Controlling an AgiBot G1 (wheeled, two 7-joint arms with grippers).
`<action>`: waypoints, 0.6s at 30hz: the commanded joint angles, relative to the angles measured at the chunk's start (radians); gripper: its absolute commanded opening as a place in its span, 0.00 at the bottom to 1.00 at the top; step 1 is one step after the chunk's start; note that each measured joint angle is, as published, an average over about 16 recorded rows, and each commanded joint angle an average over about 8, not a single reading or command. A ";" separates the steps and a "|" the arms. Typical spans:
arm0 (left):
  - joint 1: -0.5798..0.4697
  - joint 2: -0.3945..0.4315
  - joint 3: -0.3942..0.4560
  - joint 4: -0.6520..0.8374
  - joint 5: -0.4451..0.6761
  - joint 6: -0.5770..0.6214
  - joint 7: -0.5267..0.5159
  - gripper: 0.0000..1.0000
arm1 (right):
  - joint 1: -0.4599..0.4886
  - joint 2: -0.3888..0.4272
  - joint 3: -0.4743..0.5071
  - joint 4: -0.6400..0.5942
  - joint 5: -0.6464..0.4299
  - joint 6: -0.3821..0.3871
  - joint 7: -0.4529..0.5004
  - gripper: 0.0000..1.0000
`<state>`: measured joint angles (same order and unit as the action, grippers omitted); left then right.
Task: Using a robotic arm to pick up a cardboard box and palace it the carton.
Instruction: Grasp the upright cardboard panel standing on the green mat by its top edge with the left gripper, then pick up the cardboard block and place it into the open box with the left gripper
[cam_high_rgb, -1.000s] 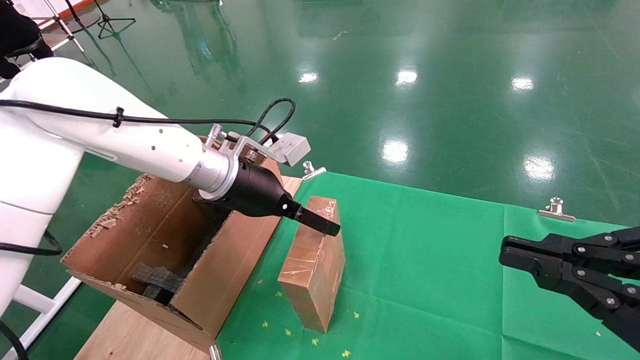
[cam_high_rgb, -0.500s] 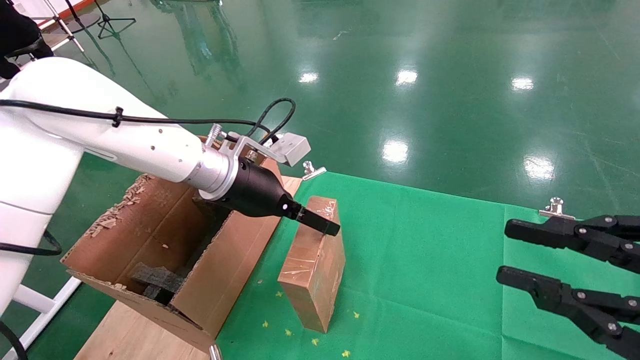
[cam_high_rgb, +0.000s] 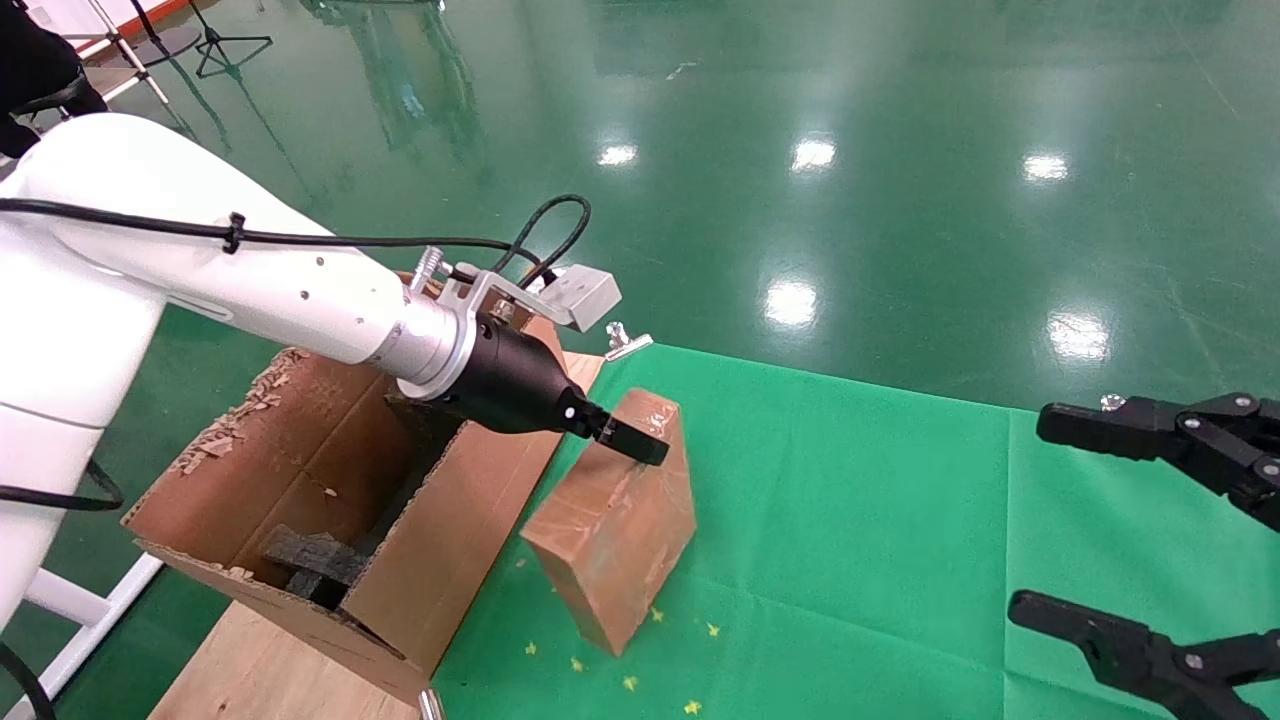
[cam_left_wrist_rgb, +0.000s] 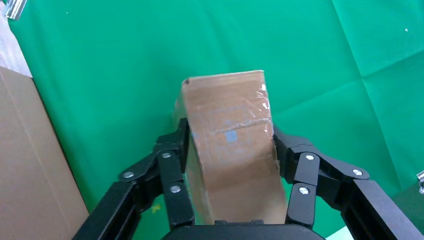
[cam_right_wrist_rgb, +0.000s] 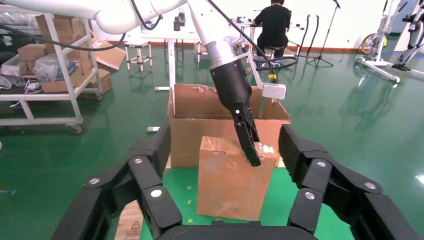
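The white robotic arm's left gripper (cam_high_rgb: 635, 445) is closing on the upper end of the cardboard box (cam_high_rgb: 615, 520), a brown tape-wrapped brick that rests tilted on the green cloth. In the left wrist view the fingers (cam_left_wrist_rgb: 172, 165) press both sides of the box (cam_left_wrist_rgb: 225, 100). The carton (cam_high_rgb: 300, 480) with ragged flaps and dark foam inside stands right beside the box, on its left. My right gripper (cam_high_rgb: 1050, 515) is open and empty at the far right. The right wrist view shows the box (cam_right_wrist_rgb: 225, 190), the left gripper (cam_right_wrist_rgb: 250, 145) and the carton (cam_right_wrist_rgb: 185, 130) behind them.
A green cloth (cam_high_rgb: 850, 520) covers the table, held by metal clips (cam_high_rgb: 625, 340) at its far edge. Bare wood (cam_high_rgb: 270, 670) shows under the carton. Beyond is a shiny green floor. The right wrist view shows shelves and a seated person (cam_right_wrist_rgb: 272, 22) far back.
The box has tipped on the cloth, its lower end swinging toward the carton. The right gripper has opened wide.
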<state>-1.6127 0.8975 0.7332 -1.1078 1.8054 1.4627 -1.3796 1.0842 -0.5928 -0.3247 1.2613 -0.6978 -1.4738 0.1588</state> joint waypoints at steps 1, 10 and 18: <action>0.000 0.000 0.000 0.000 0.000 0.000 -0.001 0.00 | 0.000 0.000 0.000 0.000 0.000 0.000 0.000 1.00; -0.026 -0.047 -0.030 -0.029 -0.040 0.017 0.045 0.00 | 0.000 0.000 0.000 0.000 0.000 0.000 0.000 1.00; -0.140 -0.206 -0.131 -0.071 -0.115 0.034 0.171 0.00 | 0.000 0.000 0.000 0.000 0.000 0.000 0.000 1.00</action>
<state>-1.7524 0.6934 0.6102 -1.1617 1.7081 1.4971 -1.2035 1.0843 -0.5927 -0.3250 1.2611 -0.6977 -1.4738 0.1586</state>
